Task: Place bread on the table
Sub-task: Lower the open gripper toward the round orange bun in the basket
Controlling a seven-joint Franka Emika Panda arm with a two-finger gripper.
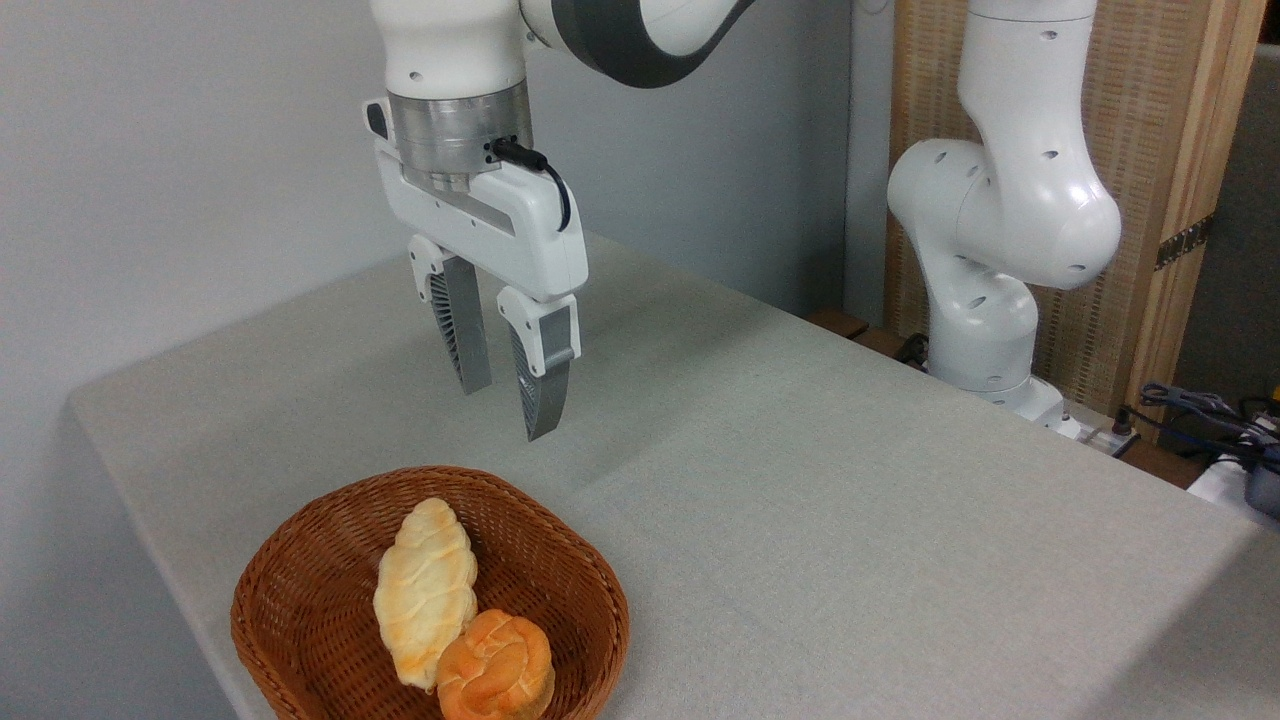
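The bread (496, 667), a small round orange-brown bun with a knotted top, lies in the front of a brown wicker basket (310, 590) at the lower left. It touches a longer pale yellow ridged loaf (425, 590) beside it. My gripper (508, 408) hangs in the air above and behind the basket, well clear of the bread. Its two grey ribbed fingers (462, 330) point down, are open, and hold nothing. The table (800, 480) is covered in light grey-beige cloth.
The arm's white base (990, 250) stands at the table's far right edge. Cables and a blue device (1225, 420) lie off the table at the right. A wooden panel (1150, 180) rises behind the base. The basket sits near the table's front left edge.
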